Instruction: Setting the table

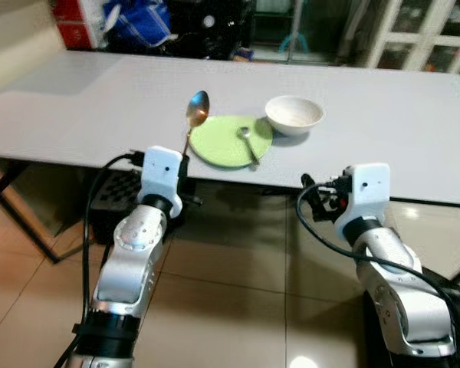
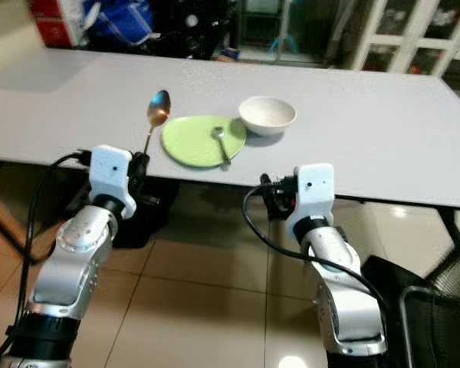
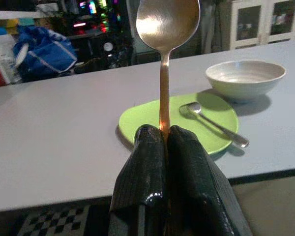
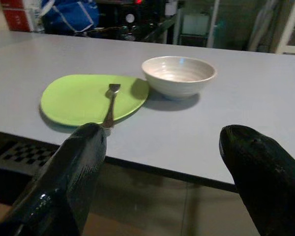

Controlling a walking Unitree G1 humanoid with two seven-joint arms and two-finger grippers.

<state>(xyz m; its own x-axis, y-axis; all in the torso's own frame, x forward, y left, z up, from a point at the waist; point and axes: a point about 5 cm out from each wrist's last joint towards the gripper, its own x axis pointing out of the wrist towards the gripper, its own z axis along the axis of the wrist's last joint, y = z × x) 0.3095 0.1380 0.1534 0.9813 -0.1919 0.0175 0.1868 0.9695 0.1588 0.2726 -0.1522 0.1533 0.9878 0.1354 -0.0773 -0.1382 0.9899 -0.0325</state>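
gold spoon [image 3: 166, 29] upright in left end effector [image 3: 164, 140]

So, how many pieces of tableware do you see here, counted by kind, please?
Spoons: 1, a gold spoon held by the left gripper.
Forks: 1, a small silver fork lying on the plate.
Plates: 1, green plate.
Bowls: 1, white bowl.
Total: 4.
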